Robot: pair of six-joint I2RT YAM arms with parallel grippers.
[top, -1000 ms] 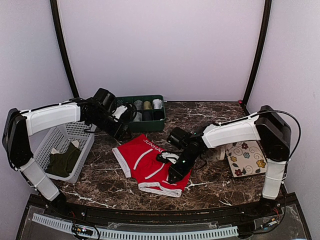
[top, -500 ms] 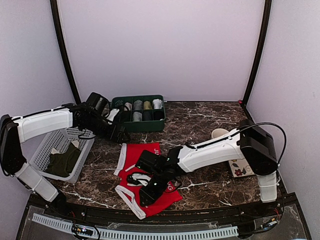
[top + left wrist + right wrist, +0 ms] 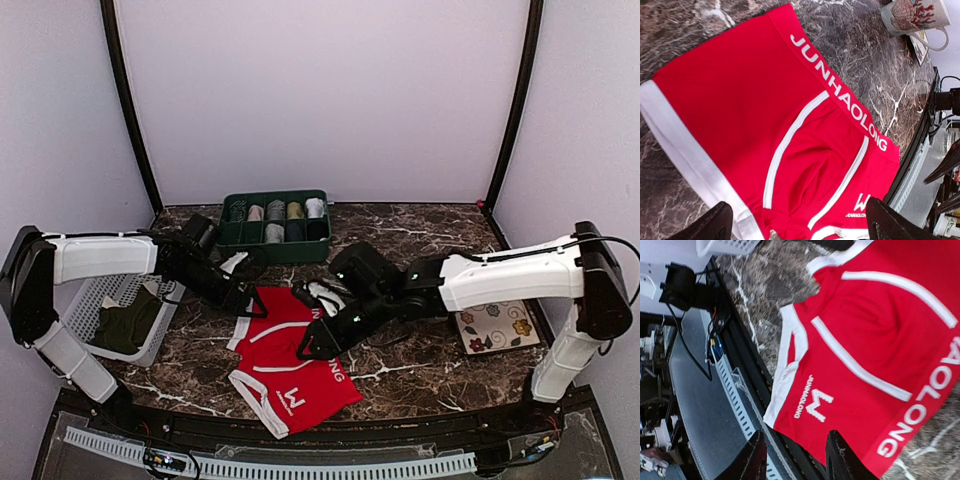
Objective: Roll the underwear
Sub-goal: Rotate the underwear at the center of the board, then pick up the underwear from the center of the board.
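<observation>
Underwear (image 3: 285,365) flat on the table (image 3: 420,372); left gripper (image 3: 799,210) and right gripper (image 3: 796,437) above it, the left spread wide, the right part open, both gripping nothing.

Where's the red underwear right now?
Top view: the bright red fabric boxer briefs lie spread on the dark marble table, front centre, right of the white plastic basket and nearer than the green organiser tray.
</observation>
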